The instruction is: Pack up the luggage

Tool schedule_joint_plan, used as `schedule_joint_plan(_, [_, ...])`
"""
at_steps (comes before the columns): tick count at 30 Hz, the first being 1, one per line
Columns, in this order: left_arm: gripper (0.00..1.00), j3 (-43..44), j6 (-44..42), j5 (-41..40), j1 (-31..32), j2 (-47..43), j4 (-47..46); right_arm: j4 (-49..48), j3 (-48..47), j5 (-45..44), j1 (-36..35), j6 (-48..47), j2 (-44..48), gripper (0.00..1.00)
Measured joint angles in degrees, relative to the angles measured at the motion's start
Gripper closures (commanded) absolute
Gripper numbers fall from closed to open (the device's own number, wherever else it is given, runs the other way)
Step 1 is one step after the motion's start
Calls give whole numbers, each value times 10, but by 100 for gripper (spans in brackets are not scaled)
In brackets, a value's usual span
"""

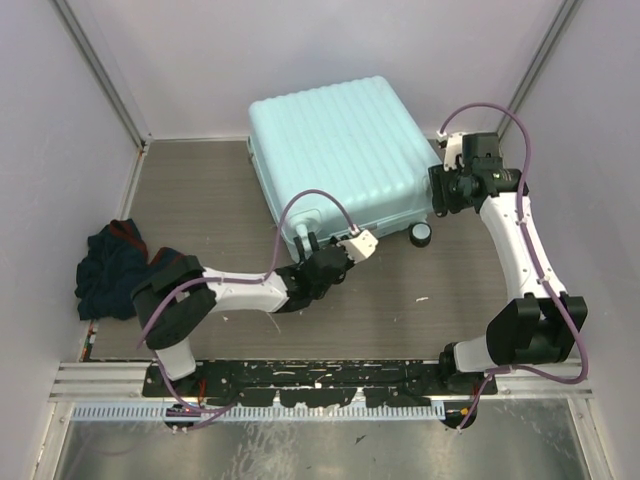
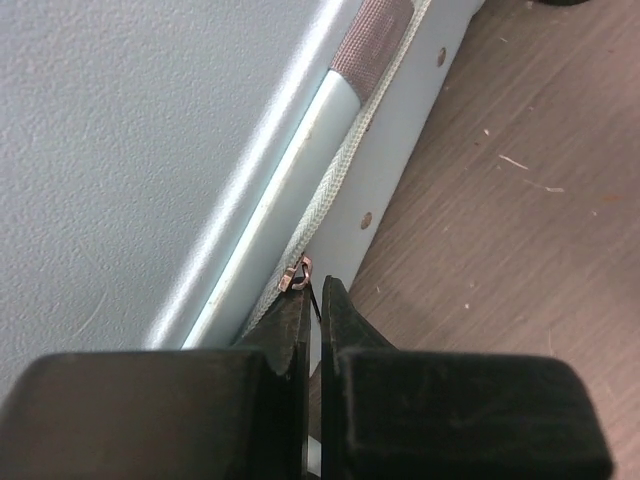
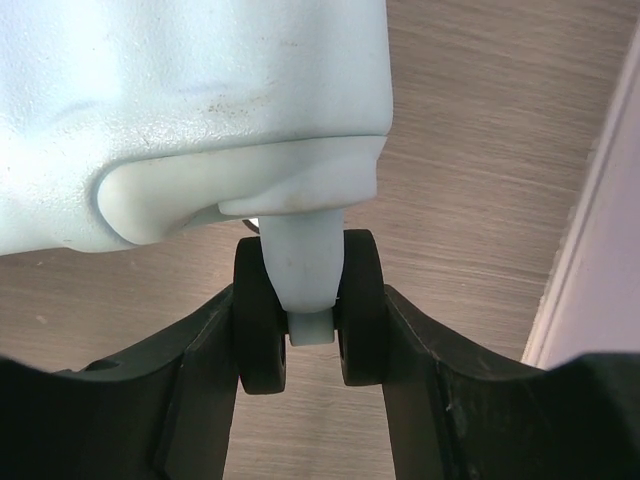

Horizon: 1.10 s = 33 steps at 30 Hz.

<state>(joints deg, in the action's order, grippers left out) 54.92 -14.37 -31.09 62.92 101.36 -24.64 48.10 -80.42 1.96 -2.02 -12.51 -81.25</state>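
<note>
Nearby clothes [image 1: 112, 268] lie aside (luggage [image 1: 340, 150] shut); left fingers [image 2: 285, 335] pinch zipper pull [image 2: 297, 273], right fingers [image 3: 440, 380] clamp pale suitcase part.

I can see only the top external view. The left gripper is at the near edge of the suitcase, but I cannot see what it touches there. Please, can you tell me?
Observer: In the left wrist view, the left gripper is almost fully shut. A small metal zipper pull sits right at its fingertips and seems to be pinched.
Operator: Thank you. And what does the right gripper do at the right side?
Observer: The right wrist view shows the right gripper closed around a pale part under the corner of the mint-green suitcase, with one finger against each side of the part.
</note>
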Motion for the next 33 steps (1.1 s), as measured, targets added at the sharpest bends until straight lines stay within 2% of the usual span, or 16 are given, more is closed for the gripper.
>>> schedule_joint_plan(3, [100, -56, 0, 69, -28, -50, -12, 19, 0, 26, -2, 10, 3, 99])
schedule_joint_plan(8, [100, -167, -17, 195, -108, -196, 13, 45, 18, 114, -32, 65, 26, 99])
schedule_joint_plan(12, [100, -223, -41, 236, -130, -280, 40, 52, 48, 164, -53, 125, 44, 99])
schedule_joint_plan(15, [100, -225, -47, 223, -117, -284, 47, 51, 52, 170, -54, 144, 43, 99])
schedule_joint_plan(19, [100, -207, -63, 140, -77, -243, 32, 48, 52, 161, -56, 158, 42, 99])
schedule_joint_plan(23, [100, -162, -65, 79, -56, -190, 33, 40, 44, 123, -55, 157, 40, 99])
schedule_joint_plan(26, [100, -141, -65, 70, -47, -174, 43, 37, 31, 91, -55, 151, 39, 99])
schedule_joint_plan(27, [94, -138, -65, 76, -45, -175, 48, 37, 28, 84, -55, 148, 39, 99])
schedule_joint_plan(28, [79, -138, -65, 82, -44, -178, 51, 35, 27, 79, -55, 146, 40, 99])
schedule_joint_plan(29, [58, -138, -64, 89, -44, -183, 56, 34, 27, 78, -55, 145, 40, 99])
schedule_joint_plan(30, [42, -138, -65, 97, -44, -188, 61, 34, 27, 77, -56, 144, 40, 99])
schedule_joint_plan(31, [33, -138, -61, 124, -44, -196, 68, 34, 27, 78, -56, 144, 40, 99])
schedule_joint_plan(33, [25, -138, -64, 175, -34, -216, 70, 31, 27, 77, -58, 143, 41, 100])
